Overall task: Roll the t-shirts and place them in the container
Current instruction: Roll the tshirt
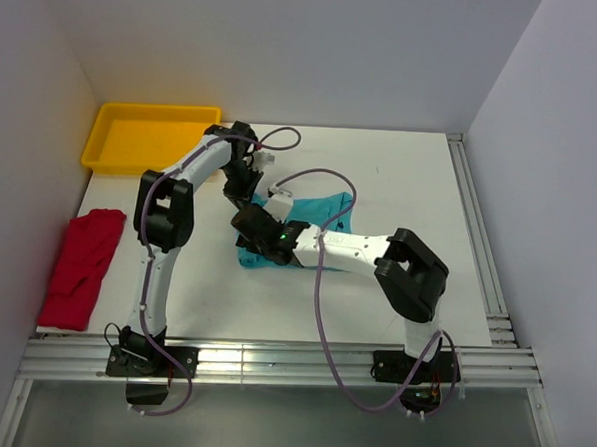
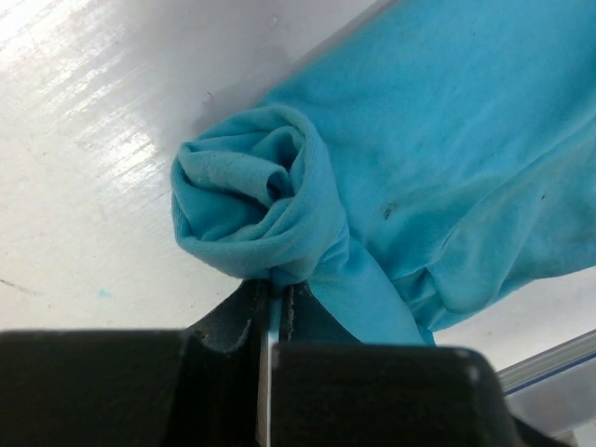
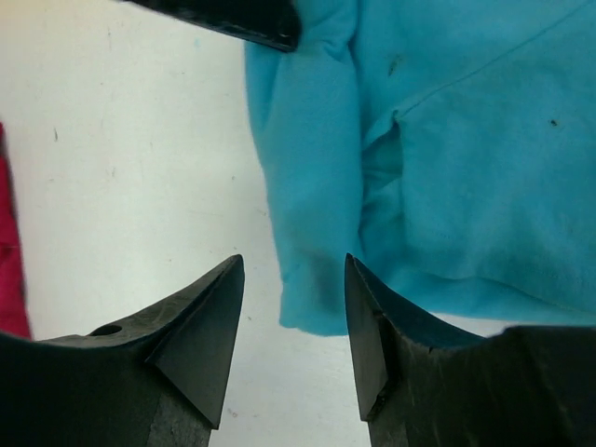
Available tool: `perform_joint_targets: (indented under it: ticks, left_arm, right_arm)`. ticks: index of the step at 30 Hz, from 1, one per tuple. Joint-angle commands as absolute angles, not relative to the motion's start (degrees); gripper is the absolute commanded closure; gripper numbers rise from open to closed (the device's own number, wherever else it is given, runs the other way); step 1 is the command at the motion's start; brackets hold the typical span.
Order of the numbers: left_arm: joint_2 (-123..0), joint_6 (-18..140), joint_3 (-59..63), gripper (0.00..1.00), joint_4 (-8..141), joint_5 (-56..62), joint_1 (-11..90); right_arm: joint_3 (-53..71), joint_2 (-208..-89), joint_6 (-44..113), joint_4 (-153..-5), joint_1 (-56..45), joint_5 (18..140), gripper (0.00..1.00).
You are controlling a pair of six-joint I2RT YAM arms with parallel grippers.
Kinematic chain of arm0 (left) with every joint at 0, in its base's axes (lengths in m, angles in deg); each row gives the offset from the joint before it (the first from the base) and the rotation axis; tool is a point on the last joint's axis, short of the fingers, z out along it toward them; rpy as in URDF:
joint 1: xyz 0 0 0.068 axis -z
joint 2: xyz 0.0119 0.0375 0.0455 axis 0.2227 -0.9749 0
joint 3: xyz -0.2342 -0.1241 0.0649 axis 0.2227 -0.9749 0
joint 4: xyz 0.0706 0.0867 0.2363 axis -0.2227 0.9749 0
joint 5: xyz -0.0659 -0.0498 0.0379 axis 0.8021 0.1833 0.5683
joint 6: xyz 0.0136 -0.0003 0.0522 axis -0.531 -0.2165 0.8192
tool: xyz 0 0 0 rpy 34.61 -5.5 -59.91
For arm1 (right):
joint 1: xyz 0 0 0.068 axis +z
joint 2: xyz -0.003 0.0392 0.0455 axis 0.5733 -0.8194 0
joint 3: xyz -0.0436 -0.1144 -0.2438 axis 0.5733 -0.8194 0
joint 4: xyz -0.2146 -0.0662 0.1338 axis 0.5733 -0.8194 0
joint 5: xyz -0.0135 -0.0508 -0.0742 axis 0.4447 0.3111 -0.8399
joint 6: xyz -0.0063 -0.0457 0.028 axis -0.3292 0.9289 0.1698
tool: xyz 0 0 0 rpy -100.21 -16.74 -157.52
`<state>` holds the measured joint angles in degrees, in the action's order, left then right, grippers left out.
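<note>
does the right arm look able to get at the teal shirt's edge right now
Probably yes: the right gripper is open at the corner of the teal shirt, nothing lies between, and the left gripper pinches it farther along.

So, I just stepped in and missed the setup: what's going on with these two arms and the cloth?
Both arms are working on the teal t-shirt in the middle of the table. The left arm has its jaws shut on one end of it, which is curled into a small roll. The right arm has its jaws open at the shirt's edge, gripping nothing. The red t-shirt lies folded flat at the table's left side, untouched, with the yellow tray beyond it.
</note>
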<state>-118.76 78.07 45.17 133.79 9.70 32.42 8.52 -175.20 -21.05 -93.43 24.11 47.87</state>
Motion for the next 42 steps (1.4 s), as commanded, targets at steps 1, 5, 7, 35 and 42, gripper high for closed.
perform_joint_targets:
  ticks: [1,5,7,35,42]
  left_arm:
    - [-119.36,80.02,48.29,1.00,137.06,6.54,33.43]
    - [-120.07,80.11,49.18,1.00,138.03,6.89,34.49]
    - [-120.42,80.20,49.53,1.00,138.21,6.89,34.84]
    - [-122.00,80.90,51.11,1.00,139.00,7.25,36.16]
    - [-121.92,81.07,51.38,0.95,139.09,8.12,36.25]
  right_arm:
    - [14.78,-177.73,-16.63,-104.93,26.98,36.36,0.45]
    - [17.60,-180.20,-15.57,-107.40,28.04,34.85,0.45]
    - [17.70,-181.25,-14.26,-106.45,28.30,34.42,0.45]
    - [29.12,-190.40,-8.98,-110.92,32.08,28.61,0.43]
    - [30.09,-192.42,-9.68,-112.68,32.08,29.49,0.42]
